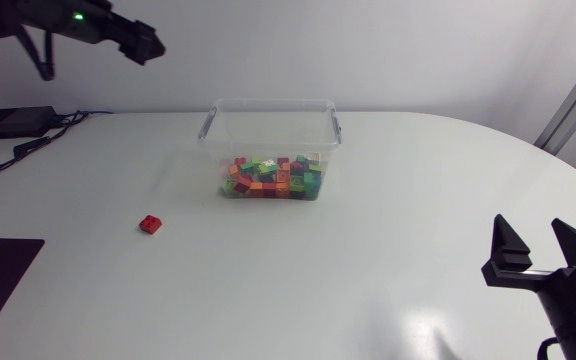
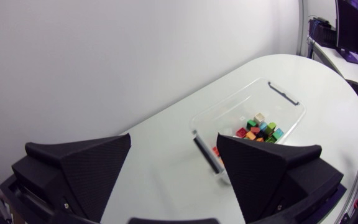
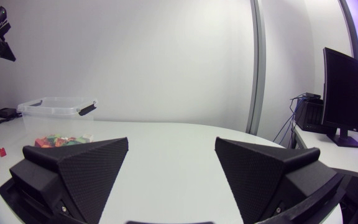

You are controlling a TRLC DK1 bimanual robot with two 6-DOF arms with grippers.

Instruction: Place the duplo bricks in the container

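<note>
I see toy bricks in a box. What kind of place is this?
Probably a robot test lab, not a playroom: a left gripper and right gripper work at a white table with a clear container of duplo bricks and one red brick.

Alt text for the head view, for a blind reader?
A clear container holding many coloured duplo bricks stands on a white table, with one red duplo brick lying loose to its left. The left gripper is raised at the far left; the right gripper, open and empty, sits at the near right.
</note>
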